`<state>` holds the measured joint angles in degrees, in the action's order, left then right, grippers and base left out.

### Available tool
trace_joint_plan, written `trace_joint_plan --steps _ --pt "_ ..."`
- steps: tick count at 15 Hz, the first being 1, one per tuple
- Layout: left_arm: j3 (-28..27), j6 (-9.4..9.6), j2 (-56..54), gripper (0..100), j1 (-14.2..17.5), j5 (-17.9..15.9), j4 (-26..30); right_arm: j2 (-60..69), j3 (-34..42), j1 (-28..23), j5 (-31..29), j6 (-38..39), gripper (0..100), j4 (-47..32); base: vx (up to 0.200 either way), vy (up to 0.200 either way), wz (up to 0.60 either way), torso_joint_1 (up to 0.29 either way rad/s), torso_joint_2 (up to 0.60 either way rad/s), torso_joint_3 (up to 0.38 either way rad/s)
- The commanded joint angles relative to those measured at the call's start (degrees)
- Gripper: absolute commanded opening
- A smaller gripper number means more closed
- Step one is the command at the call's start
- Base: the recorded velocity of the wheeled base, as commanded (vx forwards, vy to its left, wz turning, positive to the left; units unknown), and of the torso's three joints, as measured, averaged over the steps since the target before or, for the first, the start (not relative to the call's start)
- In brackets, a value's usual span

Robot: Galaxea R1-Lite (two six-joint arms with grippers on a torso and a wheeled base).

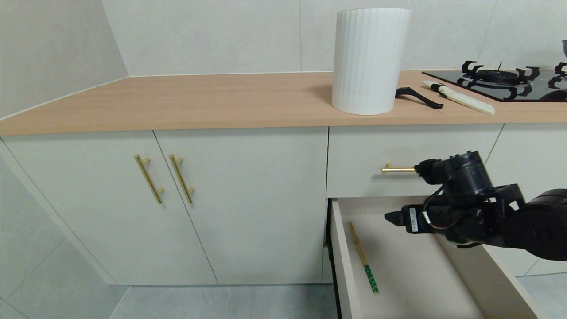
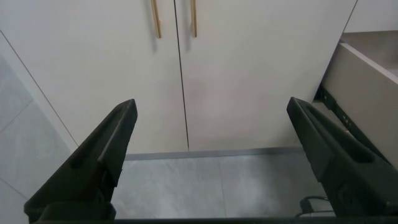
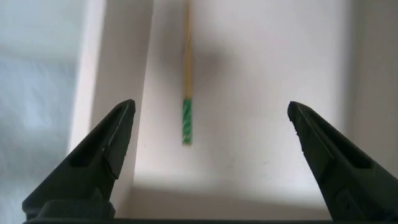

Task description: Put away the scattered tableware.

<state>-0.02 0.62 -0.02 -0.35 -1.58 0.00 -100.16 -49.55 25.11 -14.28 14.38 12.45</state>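
Observation:
A pair of wooden chopsticks (image 1: 363, 257) with green ends lies in the open lower drawer (image 1: 341, 248), close to its left wall; the chopsticks (image 3: 186, 81) also lie below my right gripper in the right wrist view. My right gripper (image 1: 392, 218) hovers above the drawer, open and empty, to the right of the chopsticks. My left gripper (image 2: 211, 149) is open and empty, low in front of the white cabinet doors (image 2: 186, 68). On the countertop lie a white-bladed knife (image 1: 460, 97) and a black utensil (image 1: 418, 97).
A tall white ribbed cylinder (image 1: 370, 60) stands on the wooden countertop (image 1: 199, 99). A black gas hob (image 1: 500, 79) is at the right. The upper drawer's brass handle (image 1: 396, 169) sits just above my right gripper. Two brass handles (image 1: 164, 177) mark the cabinet doors. Grey floor tiles lie below.

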Motion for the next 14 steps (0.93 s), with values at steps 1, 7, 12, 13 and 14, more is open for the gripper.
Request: trace_joint_plan --steps 1,7,12,13,14 --pt "0.02 -0.01 0.02 100 0.00 0.00 0.00 6.91 0.25 -2.00 0.04 -1.73 100 0.12 0.000 0.000 0.00 0.000 0.00 0.000" --pt "0.02 -0.01 0.02 100 0.00 0.00 0.00 8.40 0.25 -4.63 0.04 -3.40 100 0.21 0.000 0.000 0.00 0.000 0.00 0.000" --pt "0.02 -0.01 0.02 100 0.00 0.00 0.00 9.02 0.34 -4.72 0.04 -3.40 100 0.21 0.000 0.000 0.00 0.031 -0.13 -0.094" --pt "0.02 -0.01 0.02 100 0.00 0.00 0.00 8.93 0.34 -4.72 0.04 -3.40 100 0.21 0.000 0.000 0.00 0.095 -0.17 -0.261" --pt "0.02 -0.01 0.02 100 0.00 0.00 0.00 8.93 0.34 -4.72 0.04 -3.40 100 0.21 0.000 0.000 0.00 0.124 -0.29 -0.305"
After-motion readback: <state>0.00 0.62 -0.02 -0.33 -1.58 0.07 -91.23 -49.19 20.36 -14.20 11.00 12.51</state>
